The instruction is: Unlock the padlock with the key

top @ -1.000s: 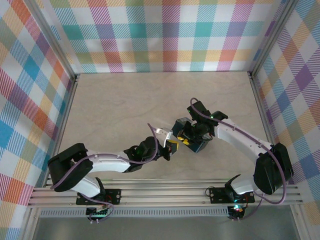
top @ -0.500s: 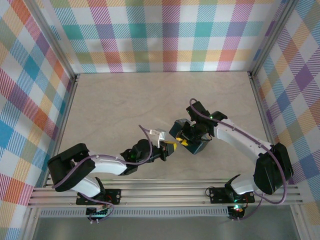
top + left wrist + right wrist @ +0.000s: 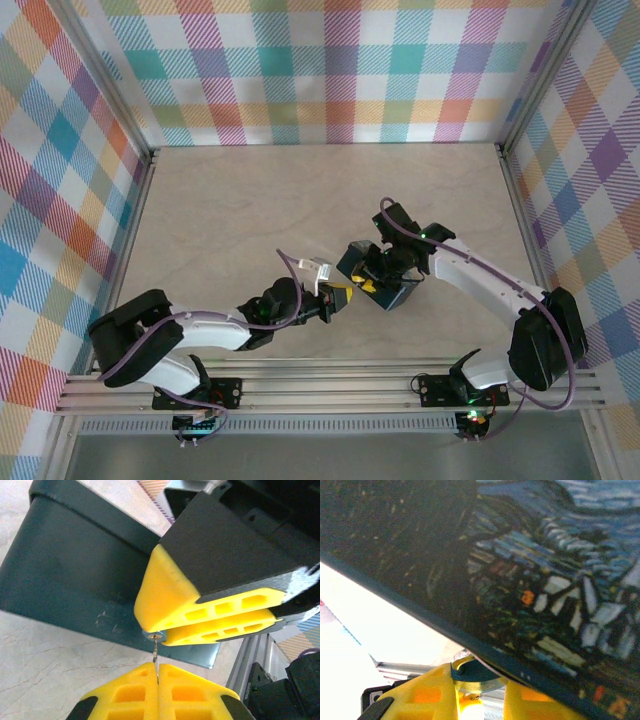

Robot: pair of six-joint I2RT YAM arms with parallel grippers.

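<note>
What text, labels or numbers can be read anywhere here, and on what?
None can be read.
The dark box carries a painted pattern with no letters.
The key in the left pincer and the padlock in the right pincer show no legible marking.

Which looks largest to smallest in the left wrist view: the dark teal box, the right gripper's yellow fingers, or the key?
1. Dark teal box, even though the frame crops it.
2. Right gripper's yellow fingers, close to the camera.
3. Key, a thin sliver; the rest of it is hidden inside the left gripper.
</note>
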